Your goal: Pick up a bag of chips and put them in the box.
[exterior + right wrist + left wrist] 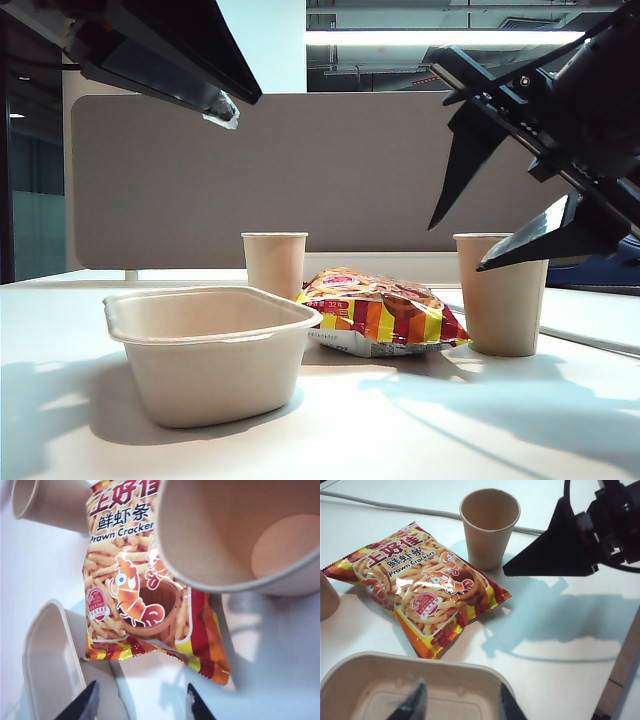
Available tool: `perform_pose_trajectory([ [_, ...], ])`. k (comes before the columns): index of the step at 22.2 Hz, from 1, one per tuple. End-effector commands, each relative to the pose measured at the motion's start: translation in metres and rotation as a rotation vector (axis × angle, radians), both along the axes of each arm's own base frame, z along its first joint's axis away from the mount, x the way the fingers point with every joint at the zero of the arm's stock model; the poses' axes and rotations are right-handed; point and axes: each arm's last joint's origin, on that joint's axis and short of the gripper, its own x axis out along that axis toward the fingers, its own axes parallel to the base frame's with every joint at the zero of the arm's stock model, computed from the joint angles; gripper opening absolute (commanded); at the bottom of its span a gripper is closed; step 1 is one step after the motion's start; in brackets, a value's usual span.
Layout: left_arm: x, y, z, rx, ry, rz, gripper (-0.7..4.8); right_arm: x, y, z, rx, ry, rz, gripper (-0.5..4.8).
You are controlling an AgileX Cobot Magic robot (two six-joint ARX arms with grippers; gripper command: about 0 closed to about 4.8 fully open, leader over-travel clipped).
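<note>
Both grippers, left (457, 705) and right (141, 702), spread above table (420, 430).

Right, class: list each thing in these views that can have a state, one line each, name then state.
bag of chips: sealed, lying flat on the table between the two cups, not held.
box: upright, empty.
left cup: upright, empty.
right cup: upright, empty.
left end effector: open, above the box, holding nothing.
right end effector: open, raised beside the right cup, holding nothing.
</note>
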Motion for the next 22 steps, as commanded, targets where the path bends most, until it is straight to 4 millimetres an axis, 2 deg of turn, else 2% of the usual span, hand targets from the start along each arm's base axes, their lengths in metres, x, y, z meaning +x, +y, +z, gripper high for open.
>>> perform_pose_trajectory([
  [1,0.000,0.000,0.003,-0.014,-0.016,-0.007,1.84,0.002,0.001,-0.002,0.033,0.030,-0.047,2.39],
  [2,0.000,0.000,0.003,-0.014,-0.015,-0.007,1.84,0.003,0.002,-0.004,0.031,0.044,-0.052,2.55],
  [10,0.000,-0.001,0.002,-0.009,-0.021,-0.043,1.84,0.012,0.018,-0.025,0.038,0.094,-0.052,2.85],
  [12,-0.001,-0.001,0.002,-0.001,-0.025,-0.049,1.84,0.013,0.019,-0.029,0.027,0.105,-0.055,3.44],
  [14,-0.001,0.000,0.002,0.007,-0.029,-0.055,1.84,0.015,0.020,-0.031,0.028,0.102,-0.055,3.70],
  [22,-0.001,0.000,0.002,0.011,-0.031,-0.058,1.84,0.017,0.020,-0.034,0.007,0.093,-0.065,3.70],
])
